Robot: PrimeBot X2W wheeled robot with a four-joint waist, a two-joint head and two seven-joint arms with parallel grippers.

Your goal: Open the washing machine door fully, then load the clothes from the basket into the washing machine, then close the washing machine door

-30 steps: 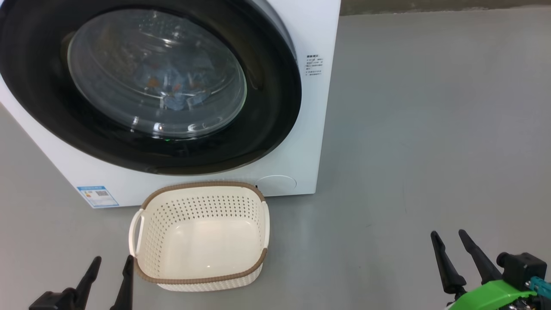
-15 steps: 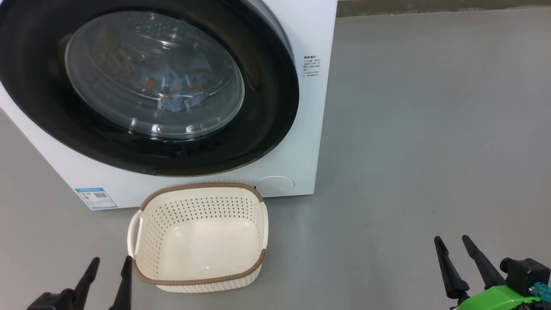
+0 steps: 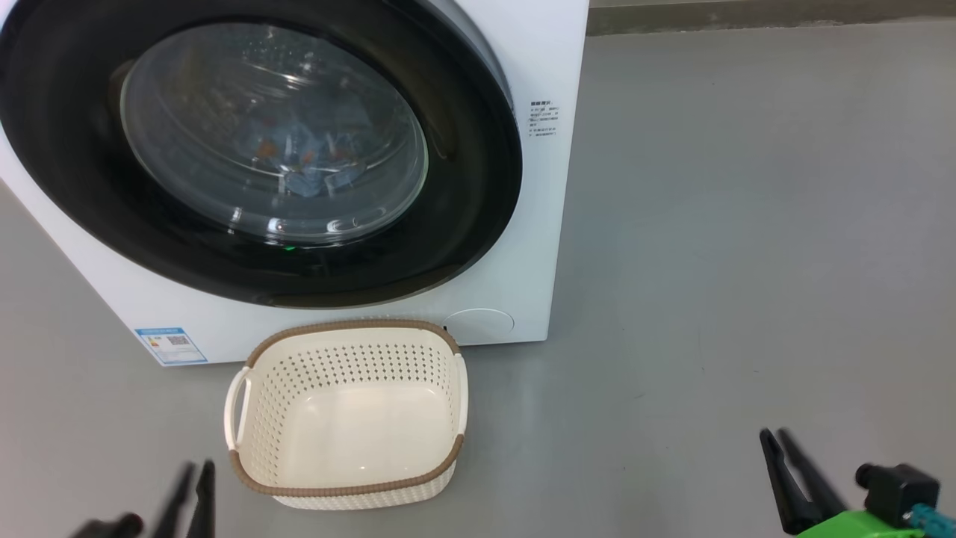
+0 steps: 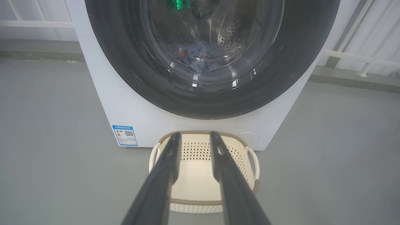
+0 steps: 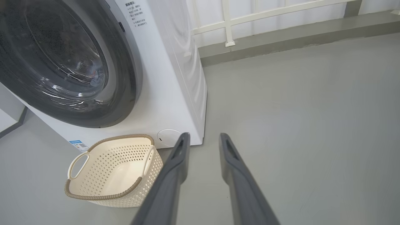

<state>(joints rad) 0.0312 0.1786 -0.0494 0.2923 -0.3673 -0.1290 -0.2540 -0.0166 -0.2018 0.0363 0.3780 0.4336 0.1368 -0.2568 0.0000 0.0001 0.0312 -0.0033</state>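
A: Where are the clothes (image 3: 306, 161) lying?

B: Inside the washer (image 3: 538, 246), low in the drum. They are showing through the glass as a pale blue heap with orange specks.

A: And the door (image 3: 463, 194)?

B: It is sitting shut, its black rim lying flat against the white front.

A: What is the basket (image 3: 351, 326) doing?

B: It is standing upright on the floor (image 3: 747, 261) just in front of the washer, below the door, with its far rim close to the front panel. Its cream bottom is showing. A blue sticker (image 3: 170, 345) is sitting on the washer's front, up and left of the basket in the head view.

A: Where is the left gripper (image 3: 197, 467) hanging?

B: At the lower left of the head view, just beside the basket's near left corner and apart from it. It is looking blurred there. In the left wrist view its fingers (image 4: 162, 175) are standing a narrow gap apart with nothing between them, pointing over the basket toward the door.

A: And the right gripper (image 3: 773, 435)?

B: At the lower right, well apart from the basket, over the floor. In the right wrist view its fingers (image 5: 175, 168) are likewise standing a narrow gap apart, gripping nothing and pointing past the washer's right corner.
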